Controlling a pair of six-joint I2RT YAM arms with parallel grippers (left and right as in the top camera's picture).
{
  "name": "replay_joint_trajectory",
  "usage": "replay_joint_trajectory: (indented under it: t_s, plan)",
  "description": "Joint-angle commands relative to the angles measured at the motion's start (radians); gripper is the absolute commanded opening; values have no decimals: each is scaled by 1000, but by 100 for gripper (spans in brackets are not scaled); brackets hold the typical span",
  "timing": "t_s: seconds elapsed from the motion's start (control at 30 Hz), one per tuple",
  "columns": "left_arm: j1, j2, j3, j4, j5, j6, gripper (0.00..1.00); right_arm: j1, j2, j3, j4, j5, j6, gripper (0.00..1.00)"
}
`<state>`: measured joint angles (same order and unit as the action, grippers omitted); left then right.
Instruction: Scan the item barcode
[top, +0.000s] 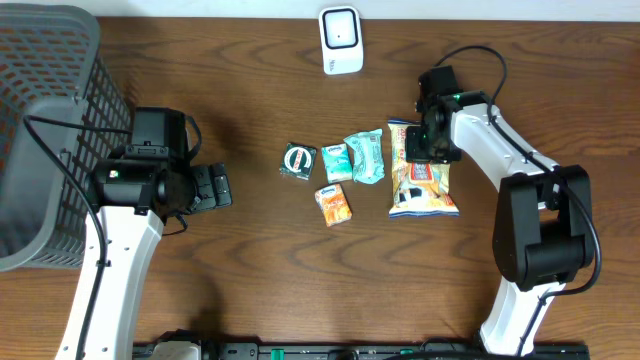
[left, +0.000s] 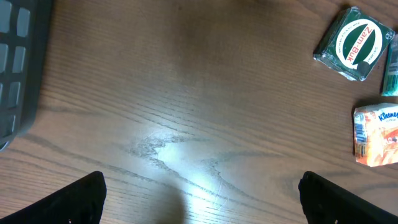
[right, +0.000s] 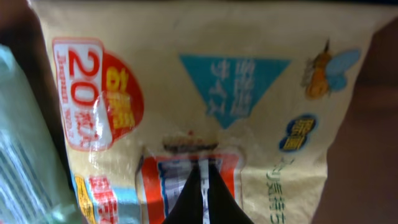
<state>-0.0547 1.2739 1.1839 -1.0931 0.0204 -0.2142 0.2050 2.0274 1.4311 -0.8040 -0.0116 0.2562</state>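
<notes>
The right gripper has its fingers pressed together, the tips pinching a small pucker of film near the far end of the snack bag. The bag lies flat on the table, just beside the smaller packets. To lift it well, I judge a slow rise should test the pinch first, since thin film can slip free. The barcode side must then face the white scanner at the far edge. The right arm reaches forward and inward, its wrist bent down over the bag. The left gripper hangs spread wide above bare wood, near the basket and well apart from the items
</notes>
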Motion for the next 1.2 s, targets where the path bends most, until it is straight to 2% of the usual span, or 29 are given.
replay_joint_trajectory:
  t_s: [0.0, 0.2, 0.4, 0.53, 0.63, 0.77, 1.0, 1.17]
  plan:
    - [-4, 5, -5, -2, -5, -16, 98, -2, 47, 2, 47, -57, 28, 1]
    - [-4, 5, -5, -2, -5, -16, 97, -3, 47, 173, -23, -69, 35, 2]
    - [-4, 5, -5, -2, -5, -16, 98, -14, 47, 391, -297, -69, 7, 4]
    - [-4, 5, -5, -2, -5, -16, 97, -9, 47, 411, -473, -68, -42, 1]
    - [-4, 5, -5, -2, -5, -16, 98, 0, 53, 370, -525, -50, -48, 1]
    - [-4, 5, -5, -2, -5, -16, 98, 11, 53, 262, -492, 6, -47, 1]
    - [-4, 5, -5, -2, -5, -16, 98, 12, 53, 26, -265, 5, -8, 2]
    - [-4, 5, -5, -2, -5, -16, 98, 8, 52, -10, -241, 6, -6, 7]
